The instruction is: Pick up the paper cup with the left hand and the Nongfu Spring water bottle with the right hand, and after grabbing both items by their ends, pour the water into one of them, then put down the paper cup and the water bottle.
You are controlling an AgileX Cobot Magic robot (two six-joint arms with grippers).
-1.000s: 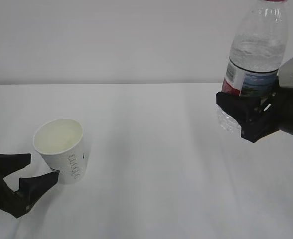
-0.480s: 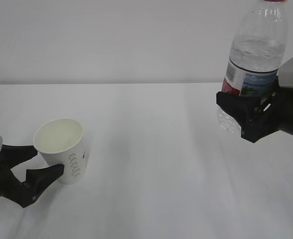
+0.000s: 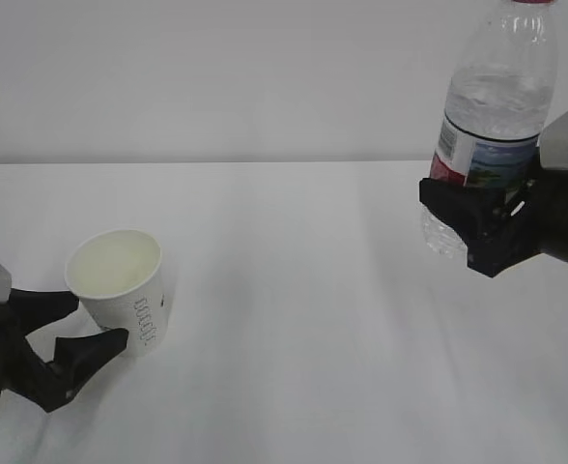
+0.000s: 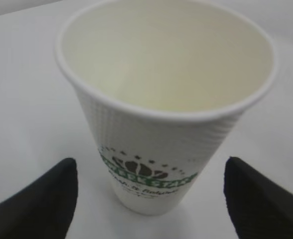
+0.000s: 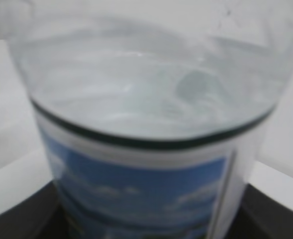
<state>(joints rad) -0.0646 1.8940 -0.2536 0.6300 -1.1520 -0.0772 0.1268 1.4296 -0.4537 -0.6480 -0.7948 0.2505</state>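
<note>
Clearly the small white tapered paper cup (image 3: 120, 290) stands empty on the white table (image 3: 294, 319), light and easily crushed; the left hand (image 3: 67, 333) straddles its lower half, jaws spread, not yet touching, so squeeze gently there

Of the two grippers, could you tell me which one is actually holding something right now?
The right hand: its jaws clamp the Nongfu Spring water bottle clear of the table. The left hand only brackets the paper cup, jaws open.
</note>
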